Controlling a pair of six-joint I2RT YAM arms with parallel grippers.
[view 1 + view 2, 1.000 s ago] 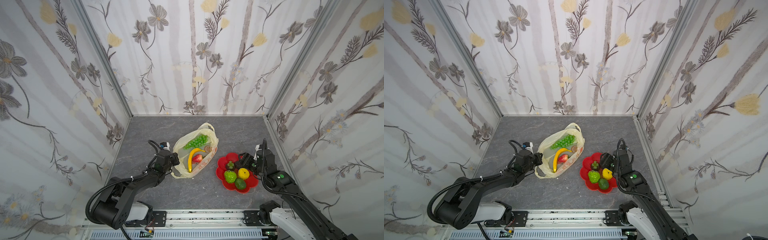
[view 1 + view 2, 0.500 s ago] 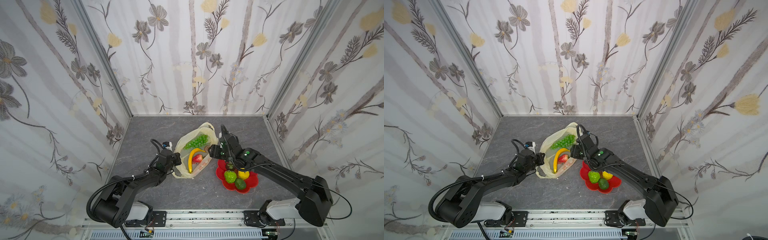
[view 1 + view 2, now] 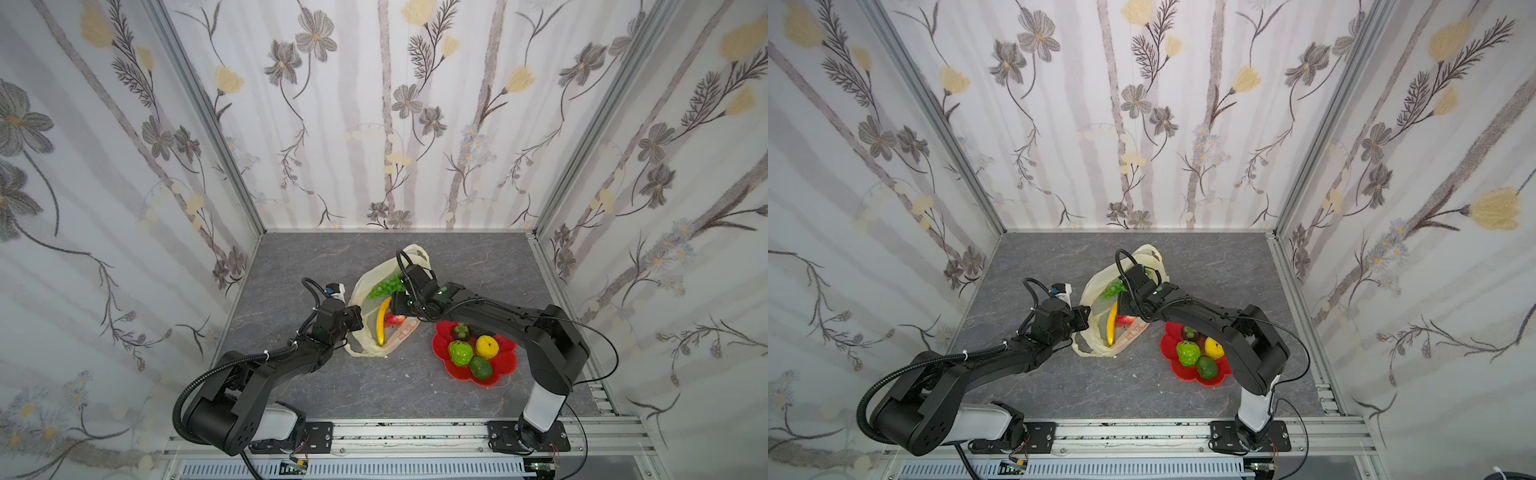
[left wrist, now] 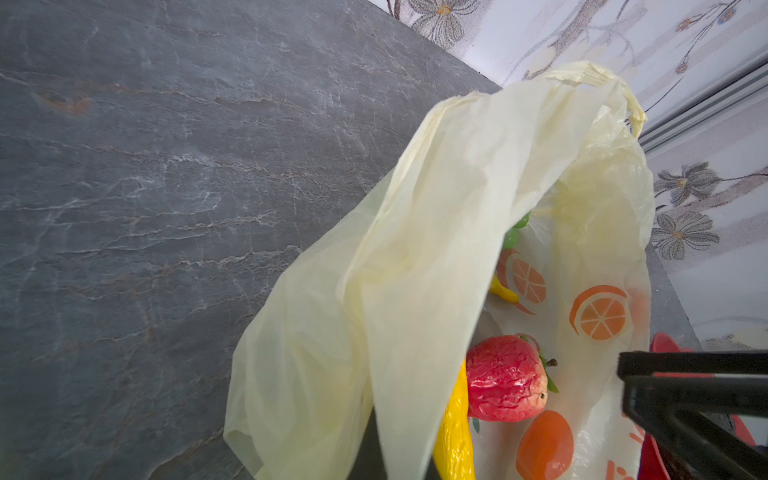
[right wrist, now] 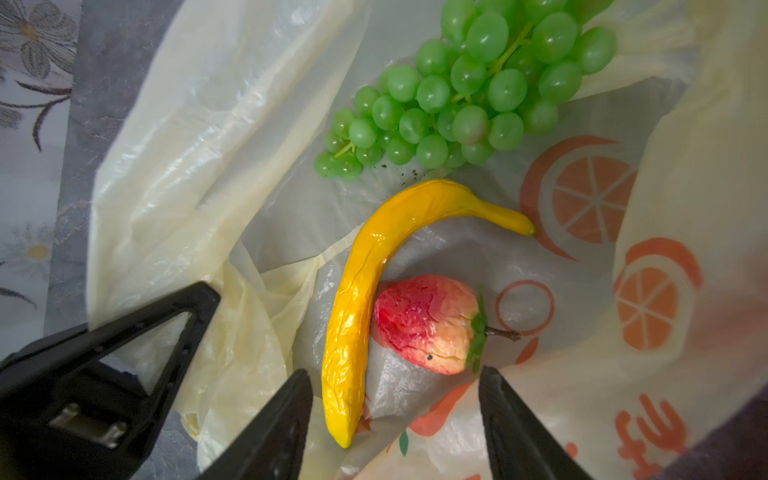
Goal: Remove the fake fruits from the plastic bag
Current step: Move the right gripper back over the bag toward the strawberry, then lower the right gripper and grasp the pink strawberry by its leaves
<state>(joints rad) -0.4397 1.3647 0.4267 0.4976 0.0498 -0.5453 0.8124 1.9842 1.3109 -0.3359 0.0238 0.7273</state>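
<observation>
The pale-yellow plastic bag (image 3: 368,332) lies mid-table with its mouth held up. Inside it lie the green grape bunch (image 5: 469,91), the yellow banana (image 5: 361,299) and the red strawberry (image 5: 428,322); the same fruits show in a top view as grapes (image 3: 384,286) and banana (image 3: 381,322). My left gripper (image 3: 358,318) is shut on the bag's near edge; its fingers are hidden in the left wrist view behind the film (image 4: 415,291). Over the bag's mouth my right gripper (image 5: 390,374) is open, its fingers either side of the banana's end and the strawberry, touching neither.
A red flower-shaped plate (image 3: 505,361) right of the bag holds a mangosteen (image 3: 459,331), custard apple (image 3: 460,352), yellow fruit (image 3: 487,346) and avocado (image 3: 481,368). Flowered walls close in three sides. A metal rail (image 3: 395,432) runs along the front.
My right arm has swung left from the plate to above the bag's mouth, and its jaws have narrowed a little. The left gripper has kept its hold on the bag.
</observation>
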